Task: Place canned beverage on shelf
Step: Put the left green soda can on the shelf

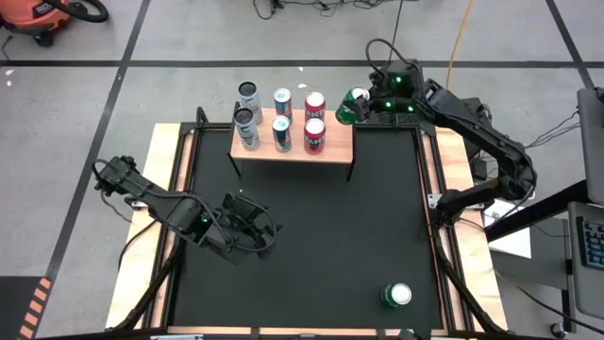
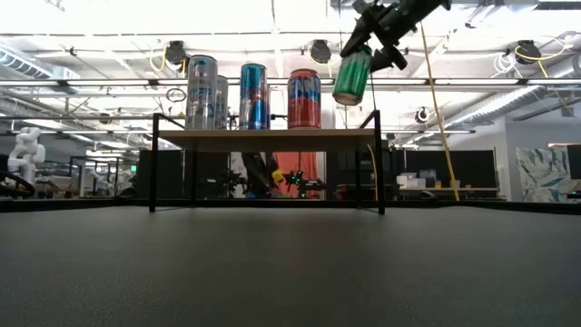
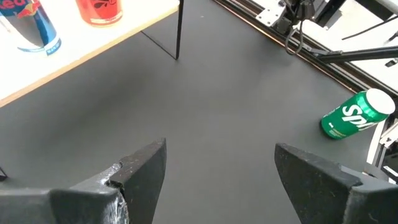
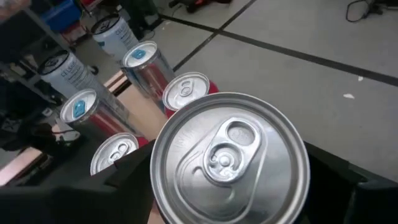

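- I see the black table [image 1: 311, 246] with its wood edge, the biggest thing here
- The shelf [image 1: 330, 146] stands at the far side of the table, a light wood board on thin black legs
- My right arm reaches to the far right end of the shelf. My right gripper [image 1: 357, 106] pinches a green can [image 1: 351, 107] and holds it up in the air, tilted, just past the shelf's right end. In the low view the green can [image 2: 351, 77] hangs above the board and does not touch it
- My left arm waits at the near left part of the table. My left gripper [image 1: 262, 229] has its fingers [image 3: 140, 171] spread apart with nothing between them
- Six cans stand on the shelf in two rows: two silver cans [image 1: 247, 115], two blue cans [image 1: 282, 118] and two red cans [image 1: 314, 121]
- Another green can [image 1: 396, 296] stands upright at the near right corner of the table, well apart from the shelf
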`<state>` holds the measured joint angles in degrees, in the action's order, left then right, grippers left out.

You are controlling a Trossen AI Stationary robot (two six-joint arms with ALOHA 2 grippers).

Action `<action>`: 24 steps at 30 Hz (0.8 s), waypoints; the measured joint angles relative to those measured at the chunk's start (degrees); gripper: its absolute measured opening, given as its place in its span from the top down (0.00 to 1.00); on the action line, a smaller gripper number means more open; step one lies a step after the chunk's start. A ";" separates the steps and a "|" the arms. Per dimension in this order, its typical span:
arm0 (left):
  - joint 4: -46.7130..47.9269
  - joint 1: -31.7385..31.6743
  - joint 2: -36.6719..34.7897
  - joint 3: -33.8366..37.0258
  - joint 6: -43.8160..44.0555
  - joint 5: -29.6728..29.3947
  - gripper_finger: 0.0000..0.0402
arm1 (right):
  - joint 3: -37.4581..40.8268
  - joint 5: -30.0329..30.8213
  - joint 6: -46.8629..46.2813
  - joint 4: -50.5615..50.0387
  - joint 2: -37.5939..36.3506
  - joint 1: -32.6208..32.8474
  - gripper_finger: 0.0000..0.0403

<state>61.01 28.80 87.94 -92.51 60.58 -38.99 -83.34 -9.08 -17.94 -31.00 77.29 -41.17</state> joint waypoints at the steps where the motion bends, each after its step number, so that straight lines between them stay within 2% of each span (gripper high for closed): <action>1: -0.01 -0.23 0.00 0.00 -0.18 0.27 0.26 | 0.59 0.07 -0.39 0.59 -0.11 0.00 0.28; 14: -0.52 -2.43 0.00 0.00 -2.77 3.88 0.26 | 1.54 0.02 4.10 6.62 4.60 0.02 0.28; 24: -0.52 -2.43 0.00 0.00 -2.59 4.22 0.26 | 1.52 -0.01 9.11 5.92 7.71 0.02 0.28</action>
<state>60.49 26.37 87.94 -92.51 58.00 -34.76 -81.81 -9.08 -8.83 -25.08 85.00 -41.15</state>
